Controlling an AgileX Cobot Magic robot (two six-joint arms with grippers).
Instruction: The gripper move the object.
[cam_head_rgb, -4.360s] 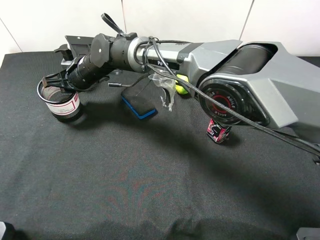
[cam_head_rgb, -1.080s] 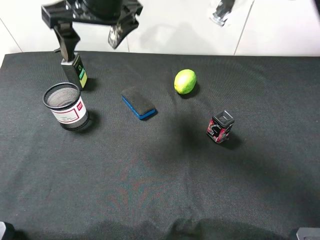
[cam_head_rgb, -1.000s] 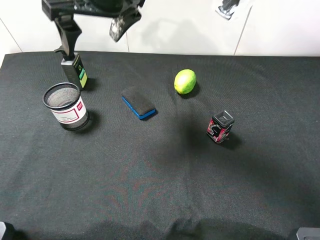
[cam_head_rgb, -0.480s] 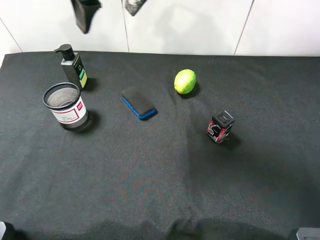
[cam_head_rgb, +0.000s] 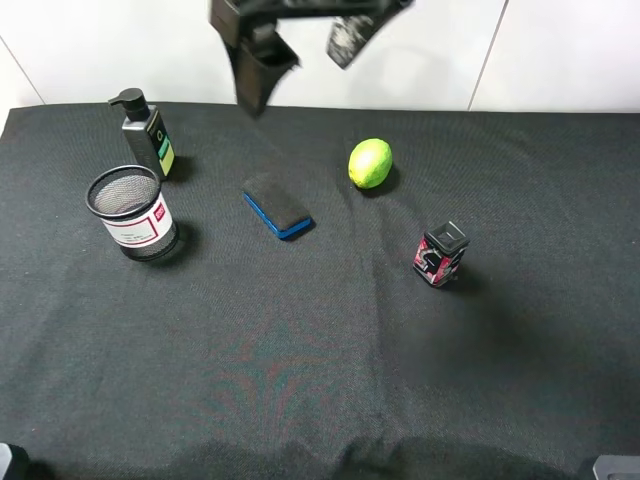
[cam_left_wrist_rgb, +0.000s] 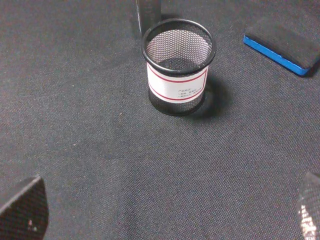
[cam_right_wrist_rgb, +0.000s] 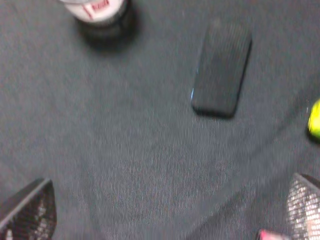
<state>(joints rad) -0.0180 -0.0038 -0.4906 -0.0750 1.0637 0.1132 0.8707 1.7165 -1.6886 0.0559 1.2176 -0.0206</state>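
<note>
The object, a black wire-mesh pen cup (cam_head_rgb: 135, 215) with a white, red-bordered label, stands upright at the left of the black table. It also shows in the left wrist view (cam_left_wrist_rgb: 177, 70) and at the edge of the right wrist view (cam_right_wrist_rgb: 97, 10). My right gripper (cam_head_rgb: 300, 45) hangs high over the back of the table, open and empty, well to the right of the cup; its fingers are spread wide in the right wrist view (cam_right_wrist_rgb: 165, 210). My left gripper (cam_left_wrist_rgb: 165, 207) is open and empty, high over the table and well away from the cup. It does not show in the exterior view.
A dark pump bottle (cam_head_rgb: 145, 135) stands just behind the cup. A blue-edged eraser (cam_head_rgb: 277, 205) lies mid-table, a lime (cam_head_rgb: 370, 163) behind it to the right, and a small red-black box (cam_head_rgb: 438, 254) further right. A white wall runs behind the table.
My right gripper, which was around the cup earlier, has let it go, risen, and swung right along the back. The cup stands free and has not moved over the last second.
</note>
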